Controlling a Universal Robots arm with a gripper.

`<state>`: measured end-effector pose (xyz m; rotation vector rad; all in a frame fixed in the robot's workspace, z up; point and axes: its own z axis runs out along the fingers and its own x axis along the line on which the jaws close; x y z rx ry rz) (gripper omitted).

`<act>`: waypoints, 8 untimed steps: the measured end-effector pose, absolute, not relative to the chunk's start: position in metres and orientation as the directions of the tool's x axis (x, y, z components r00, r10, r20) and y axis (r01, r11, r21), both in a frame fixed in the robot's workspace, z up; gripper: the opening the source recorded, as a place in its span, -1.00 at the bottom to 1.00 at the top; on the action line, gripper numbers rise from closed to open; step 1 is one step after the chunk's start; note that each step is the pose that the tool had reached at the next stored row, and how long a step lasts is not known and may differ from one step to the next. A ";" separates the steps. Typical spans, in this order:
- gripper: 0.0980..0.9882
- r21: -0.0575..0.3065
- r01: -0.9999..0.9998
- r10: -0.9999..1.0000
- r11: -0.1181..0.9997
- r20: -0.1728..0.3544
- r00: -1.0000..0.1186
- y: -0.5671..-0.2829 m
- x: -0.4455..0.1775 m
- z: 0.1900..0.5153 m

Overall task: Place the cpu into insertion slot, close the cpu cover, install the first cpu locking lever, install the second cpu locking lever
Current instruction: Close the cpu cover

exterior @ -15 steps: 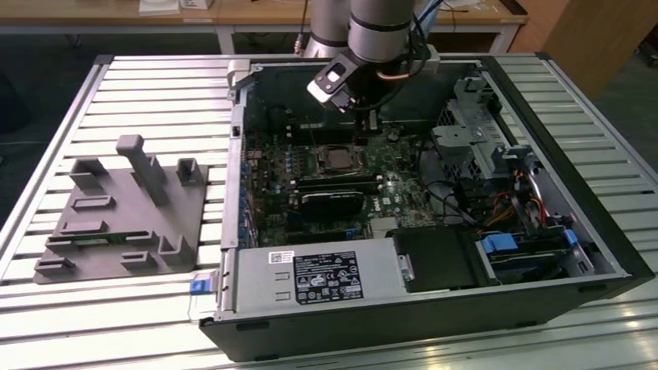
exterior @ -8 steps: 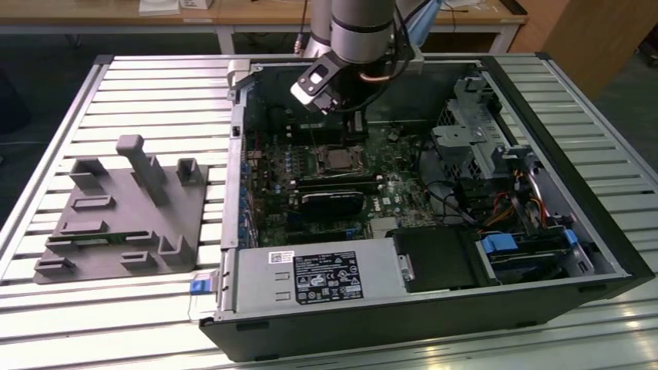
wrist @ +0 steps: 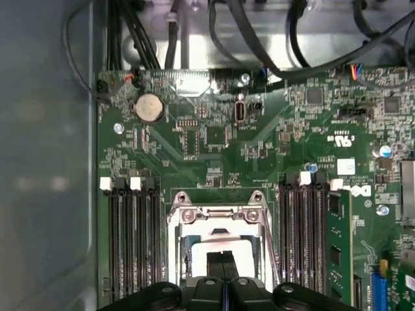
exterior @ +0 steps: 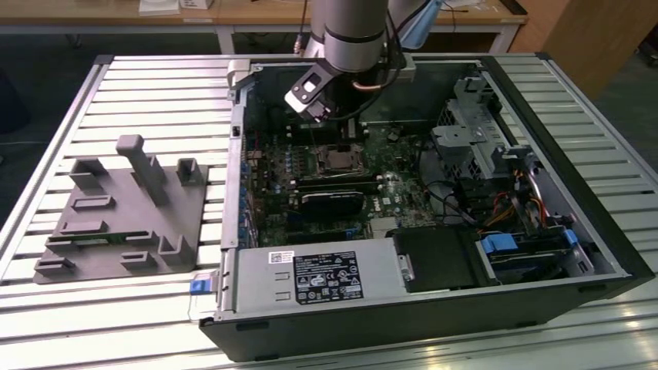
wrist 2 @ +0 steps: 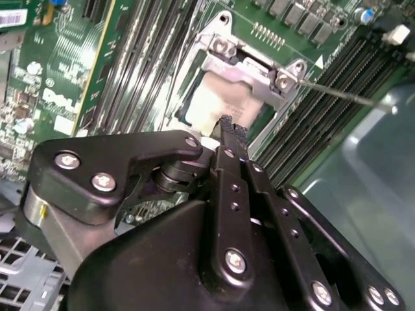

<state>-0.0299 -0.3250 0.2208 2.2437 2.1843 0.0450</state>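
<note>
In the exterior view my gripper [exterior: 323, 114] hangs inside the open computer case, just above the insertion slot [exterior: 337, 159] on the green board. Both wrist views show the cpu [wrist 2: 217, 103] [wrist: 220, 246] lying in the slot, its pale metal top seen through the window of the cpu cover [wrist 2: 254, 70] [wrist: 220, 215]. The cover rests over it. My gripper [wrist 2: 228, 126] [wrist: 224, 264] is shut, with nothing between the fingers, and its tips are right over the cpu's top. A thin metal locking lever [wrist 2: 347, 98] sticks out sideways from the socket's corner, over the memory slots.
Long black memory slots [wrist: 130, 246] [wrist: 305, 240] flank the socket on both sides. Black cables [wrist: 259, 45] run along the case wall beyond the board. The drive cage [exterior: 483, 146] and the power supply [exterior: 319, 277] sit inside the case. A grey fixture [exterior: 123, 208] lies on the table at the exterior view's left.
</note>
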 end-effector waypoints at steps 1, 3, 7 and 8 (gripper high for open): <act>-0.98 0.027 0.999 1.000 -0.027 0.014 0.027 -0.325 -0.031 0.219; -0.98 0.027 0.999 1.000 -0.027 0.014 0.027 -0.325 -0.034 0.217; -0.98 0.027 0.999 1.000 -0.027 0.014 0.027 -0.325 -0.035 0.216; -0.98 0.027 0.999 1.000 -0.027 0.014 0.027 -0.325 -0.035 0.216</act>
